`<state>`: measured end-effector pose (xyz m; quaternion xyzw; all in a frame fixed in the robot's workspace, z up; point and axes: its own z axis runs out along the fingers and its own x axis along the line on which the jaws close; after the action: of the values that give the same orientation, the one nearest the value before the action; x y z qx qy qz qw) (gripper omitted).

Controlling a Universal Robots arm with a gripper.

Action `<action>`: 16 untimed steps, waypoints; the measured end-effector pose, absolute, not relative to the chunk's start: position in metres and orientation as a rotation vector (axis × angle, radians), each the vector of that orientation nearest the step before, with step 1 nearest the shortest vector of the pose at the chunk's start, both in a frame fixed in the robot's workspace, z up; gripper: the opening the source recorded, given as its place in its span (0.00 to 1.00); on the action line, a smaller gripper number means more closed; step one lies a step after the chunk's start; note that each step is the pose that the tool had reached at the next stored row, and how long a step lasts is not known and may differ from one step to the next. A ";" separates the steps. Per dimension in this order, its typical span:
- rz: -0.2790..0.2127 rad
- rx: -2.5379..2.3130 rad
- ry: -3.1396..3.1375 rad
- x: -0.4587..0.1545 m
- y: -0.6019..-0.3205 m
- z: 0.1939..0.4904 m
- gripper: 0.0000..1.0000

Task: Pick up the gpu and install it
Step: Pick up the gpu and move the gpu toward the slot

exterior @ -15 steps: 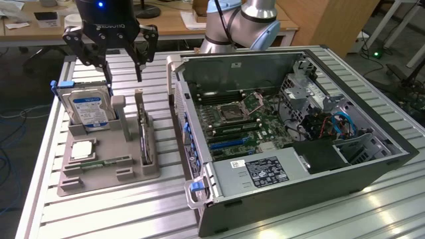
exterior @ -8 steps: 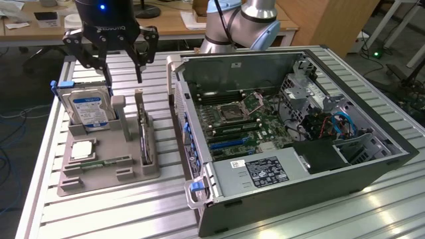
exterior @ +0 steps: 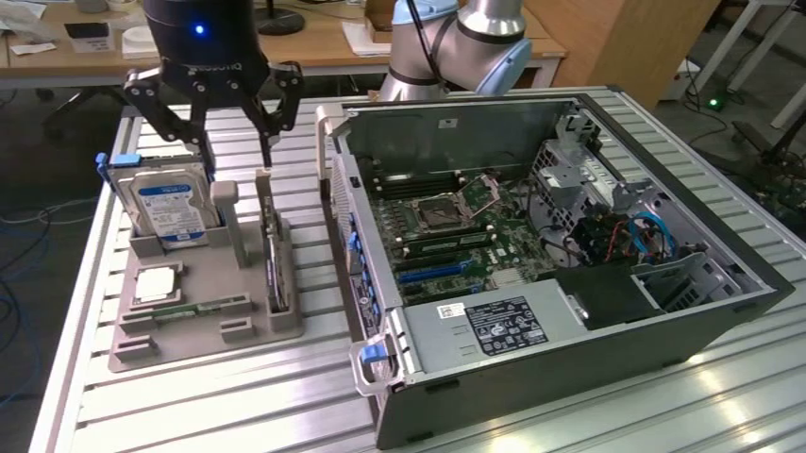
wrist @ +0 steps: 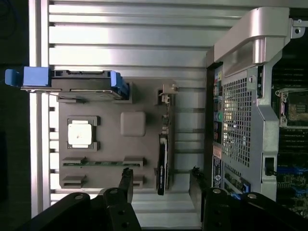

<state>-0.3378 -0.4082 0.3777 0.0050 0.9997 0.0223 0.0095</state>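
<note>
Your gripper [exterior: 234,160] hangs spread wide with nothing in its grasp, poised over the grey parts tray [exterior: 202,335] on the slatted metal table [exterior: 226,401]. From the wrist camera you see its two dark fingers [wrist: 126,179] standing one to either side of the gpu's end, above the card and apart from it. The gpu [wrist: 163,144] sits on edge in its slot along the tray's side nearest the computer case, a thin dark strip, not yet lifted. Further out on the same tray, toward the exterior view's left, the hard drive [exterior: 170,203] stands upright in its blue-handled carrier, while the square processor chip [exterior: 158,283] lies flat in its recess and the slim green memory stick [exterior: 192,309] stands on edge in its holders. Just beside the tray, on the exterior view's right, the computer case [exterior: 605,330] lies open on its side – its motherboard [exterior: 441,226] is exposed and facing up.
</note>
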 end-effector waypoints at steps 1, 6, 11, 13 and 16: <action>0.070 0.015 3.122 -0.337 -0.408 0.377 0.59; 0.070 0.012 3.122 -0.336 -0.409 0.373 0.59; 0.070 0.011 3.122 -0.336 -0.409 0.368 0.59; 0.070 0.010 3.122 -0.336 -0.409 0.366 0.59; 0.070 0.009 3.122 -0.335 -0.409 0.364 0.59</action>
<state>-0.3355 -0.4091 0.3636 0.0029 0.9997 0.0223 0.0096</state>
